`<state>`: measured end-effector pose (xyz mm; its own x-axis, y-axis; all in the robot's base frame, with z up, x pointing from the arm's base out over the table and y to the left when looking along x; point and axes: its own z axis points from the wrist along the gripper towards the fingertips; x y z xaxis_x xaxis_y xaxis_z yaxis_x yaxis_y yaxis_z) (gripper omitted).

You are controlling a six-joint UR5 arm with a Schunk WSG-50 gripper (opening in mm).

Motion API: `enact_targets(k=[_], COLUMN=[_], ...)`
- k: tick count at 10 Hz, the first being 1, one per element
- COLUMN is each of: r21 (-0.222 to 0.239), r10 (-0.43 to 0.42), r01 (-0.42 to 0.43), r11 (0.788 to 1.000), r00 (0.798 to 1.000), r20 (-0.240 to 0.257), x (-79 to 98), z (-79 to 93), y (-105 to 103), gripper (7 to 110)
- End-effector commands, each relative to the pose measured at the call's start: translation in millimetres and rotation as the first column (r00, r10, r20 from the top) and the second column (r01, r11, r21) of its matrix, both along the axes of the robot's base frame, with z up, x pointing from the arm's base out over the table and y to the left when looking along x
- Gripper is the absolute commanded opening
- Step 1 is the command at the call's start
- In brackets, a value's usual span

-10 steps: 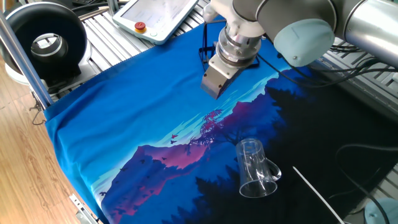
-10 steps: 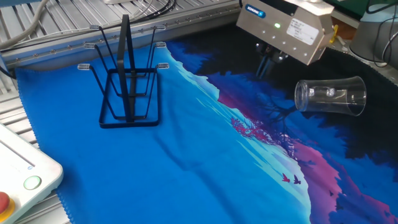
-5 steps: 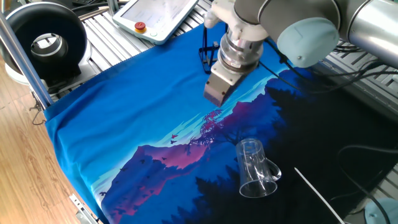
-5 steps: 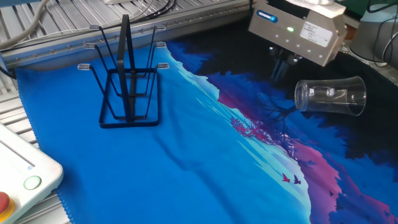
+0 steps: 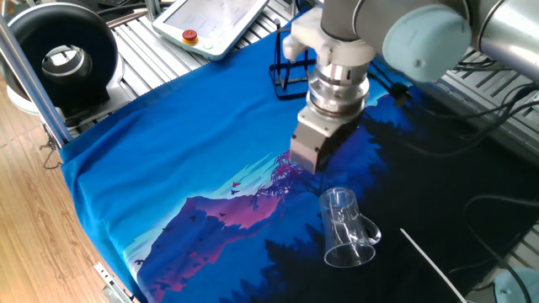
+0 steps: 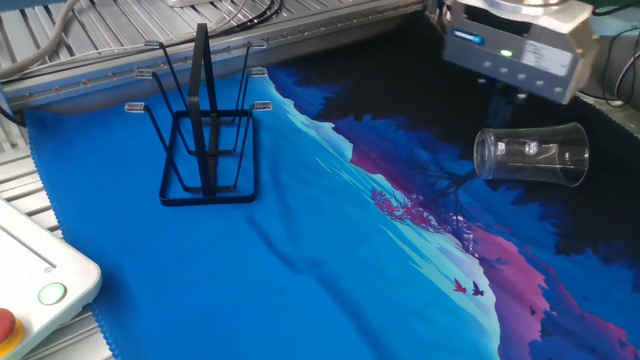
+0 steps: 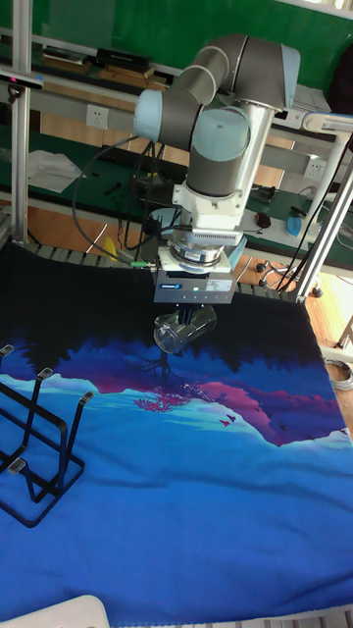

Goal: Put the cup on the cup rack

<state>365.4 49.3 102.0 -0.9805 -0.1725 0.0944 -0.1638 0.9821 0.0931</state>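
From my station I saw the cup [image 5: 344, 229] lying on its side on the dark part of the printed cloth [image 6: 330, 260] that covered the bench, and it was empty. In the other fixed view its long axis ran roughly left to right, open mouth toward the right and thick base toward the left; in one fixed view the handle stuck out sideways, toward the right of the picture. The cup rack [image 6: 205, 130] stood upright on the blue part of the cloth, well apart from the cup, with nothing hung on its pegs. In the tall fixed view only part of it [image 7: 37, 432] showed at the left edge.

The end effector [image 6: 505, 95] hung above the cloth, just beside the cup's base and above it, pointing down. I saw it holding nothing and touching neither cup nor cloth. Its thin dark fingers [image 6: 497, 97] sat close together below the grey housing, but I could not tell how far open they were. In the tall fixed view the housing hid all but their tips, and the cup [image 7: 184, 329] showed just below it.
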Motion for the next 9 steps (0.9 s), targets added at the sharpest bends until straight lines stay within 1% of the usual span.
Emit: enact_targets(k=[1, 2, 3, 4, 5, 6, 7, 8, 9], r21=[0.098, 0.126, 0.131, 0.113, 0.099, 0.099, 0.096, 0.086, 0.081], r10=[-0.052, -0.064, -0.056, -0.067, -0.077, -0.075, -0.069, -0.059, -0.051], r01=[0.069, 0.091, 0.088, 0.098, 0.104, 0.101, 0.093, 0.078, 0.069], r11=[0.993, 0.988, 0.987, 0.989, 0.990, 0.990, 0.991, 0.993, 0.994], r00=[0.984, 0.977, 0.971, 0.966, 0.966, 0.968, 0.971, 0.976, 0.976], r20=[-0.169, -0.204, -0.234, -0.248, -0.245, -0.239, -0.229, -0.210, -0.212], x=[-45.8, -50.1, -54.8, -59.7, -61.9, -61.7, -60.0, -56.4, -57.5], z=[5.9, 5.5, 2.0, -8.3, -18.2, -24.0, -25.5, -26.0, -22.3], y=[32.2, 42.6, 48.1, 54.8, 59.5, 60.6, 57.3, 50.1, 44.2], gripper=[7, 7, 7, 7, 7, 7, 7, 7, 7])
